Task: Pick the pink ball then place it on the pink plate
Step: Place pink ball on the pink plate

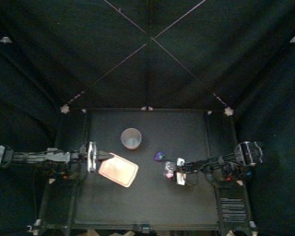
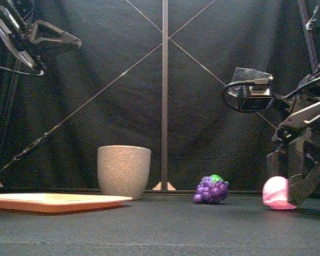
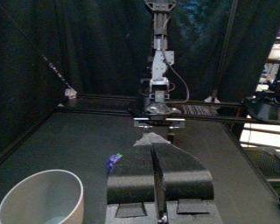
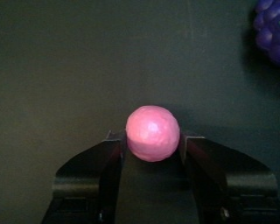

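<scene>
Clearly, the right gripper (image 4: 153, 140) has the pink ball (image 4: 153, 131) between its two fingers (image 4: 113, 156). The fingers are pressed to the ball from both sides, so they grip it. In the front view the ball is at the lower right of the frame, very low over the black worktop (image 2: 163, 228), and I cannot tell if it touches the surface. To the left of the ball, near it but apart, lies a small bunch of purple grapes (image 2: 211, 189). Further left, the tall grey cup (image 2: 123, 170) stands upright. At the lower left of that frame lies the flat pink plate (image 2: 56, 202), well apart from the ball. In the top view the plate is left of the worktop's centre, turned with one corner to the front, and the cup is above it in the frame. The left gripper (image 3: 157, 150) is held high above the plate's left end, with its fingers closed against each other.
</scene>
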Controlling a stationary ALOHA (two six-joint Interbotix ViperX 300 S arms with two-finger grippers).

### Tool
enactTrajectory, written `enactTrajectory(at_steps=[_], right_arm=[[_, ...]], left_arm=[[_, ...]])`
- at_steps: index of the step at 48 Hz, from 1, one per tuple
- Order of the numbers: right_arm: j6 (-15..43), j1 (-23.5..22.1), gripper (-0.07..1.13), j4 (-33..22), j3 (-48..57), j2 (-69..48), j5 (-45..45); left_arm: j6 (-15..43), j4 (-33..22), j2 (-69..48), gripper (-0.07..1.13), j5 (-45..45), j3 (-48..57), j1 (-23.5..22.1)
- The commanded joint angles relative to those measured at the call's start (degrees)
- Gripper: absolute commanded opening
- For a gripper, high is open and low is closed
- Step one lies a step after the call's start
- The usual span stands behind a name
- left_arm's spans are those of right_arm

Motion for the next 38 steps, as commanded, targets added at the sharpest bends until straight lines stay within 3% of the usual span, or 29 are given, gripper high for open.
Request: enactTrajectory(at_steps=[1, 12, 23, 38], right_arm=[[0.0, 0.2, 0.70, 0.0, -3.1, -0.4, -0.2], [-0.3, 0.0, 0.70, -1.9, -14.4, 4.4, -1.7], [-0.1, -0.3, 0.70, -7.6, -30.8, 17.0, -3.6], [-0.6, -2.7, 0.70, -11.3, -50.6, 33.4, -4.0]], left_arm=[[0.0, -0.2, 0.3, 0.09, -0.6, -0.7, 0.0], [0.0, -0.2, 0.4, 0.09, -0.9, -0.7, 0.0], [0.1, -0.2, 0.3, 0.09, -1.3, -0.5, 0.0], [0.0, -0.4, 0.4, 0.09, -1.3, -0.4, -0.1]])
